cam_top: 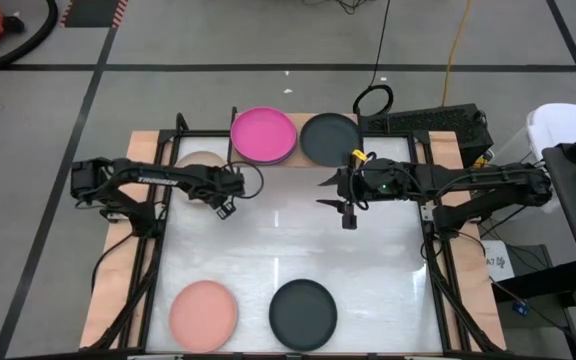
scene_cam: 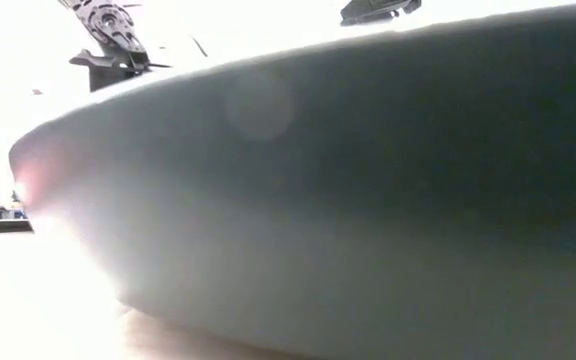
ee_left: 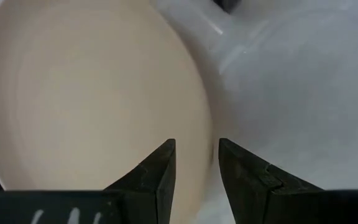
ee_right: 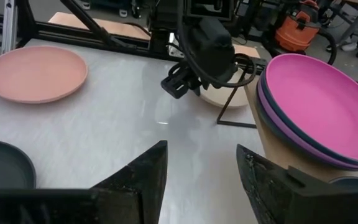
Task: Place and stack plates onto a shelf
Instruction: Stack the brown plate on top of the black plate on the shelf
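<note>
Left gripper point(cam_top: 226, 205), upper-left of centre in high view, fingers partly apart w/ nothing between, hangs by the beige plate's point(cam_top: 199, 160) rim. Right gripper point(cam_top: 349, 215), centre-right, partly open & empty, below the magenta plate point(cam_top: 263, 133) stacked on the shelf point(ee_right: 278, 152) at frame top.

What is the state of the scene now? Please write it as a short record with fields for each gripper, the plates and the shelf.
left gripper: fingers astride the rim of the beige plate, a gap showing; grip cannot be told
right gripper: open, empty, above the table
shelf: magenta plate on a stack, dark plate beside it
table front: salmon pink plate, black plate
</note>
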`<state>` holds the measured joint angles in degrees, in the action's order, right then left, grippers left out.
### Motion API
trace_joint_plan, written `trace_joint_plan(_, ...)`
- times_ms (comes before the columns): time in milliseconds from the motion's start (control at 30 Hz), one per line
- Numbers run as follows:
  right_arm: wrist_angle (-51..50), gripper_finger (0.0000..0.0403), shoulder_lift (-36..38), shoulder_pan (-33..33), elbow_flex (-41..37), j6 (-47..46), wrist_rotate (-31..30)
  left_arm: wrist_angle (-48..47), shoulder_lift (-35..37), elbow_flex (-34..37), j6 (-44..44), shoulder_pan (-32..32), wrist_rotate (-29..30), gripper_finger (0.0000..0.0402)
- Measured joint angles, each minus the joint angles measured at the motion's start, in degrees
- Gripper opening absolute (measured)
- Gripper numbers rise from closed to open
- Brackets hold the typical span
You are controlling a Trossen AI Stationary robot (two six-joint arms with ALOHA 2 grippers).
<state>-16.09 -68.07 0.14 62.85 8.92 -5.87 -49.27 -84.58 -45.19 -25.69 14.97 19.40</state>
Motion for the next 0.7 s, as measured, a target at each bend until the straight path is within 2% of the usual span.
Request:
trace_joint_plan(333, -0.07, 0.0174, 0.0, 0.0, 0.0, -0.36, 0.03, 0.1, -4.29, 0.09, 0.4, 1.48, -0.1, 0.012)
trace_joint_plan(433, -0.31, 0.0174, 0.0, 0.0, 0.0, -0.36, 0.0, 0.08, -5.51, 0.09, 0.5, 1.45, -0.12, 0.0083)
trace_joint_plan(533, -0.53, 0.0174, 0.0, 0.0, 0.0, -0.36, 0.01, -0.19, -5.42, 0.07, -0.11, 1.27, 0.32, 0.0023)
trace_joint_plan(700, -0.51, 0.0174, 0.0, 0.0, 0.0, -0.36, 0.01, -2.92, -3.2, -0.09, -3.95, 0.28, 2.13, 0.0012)
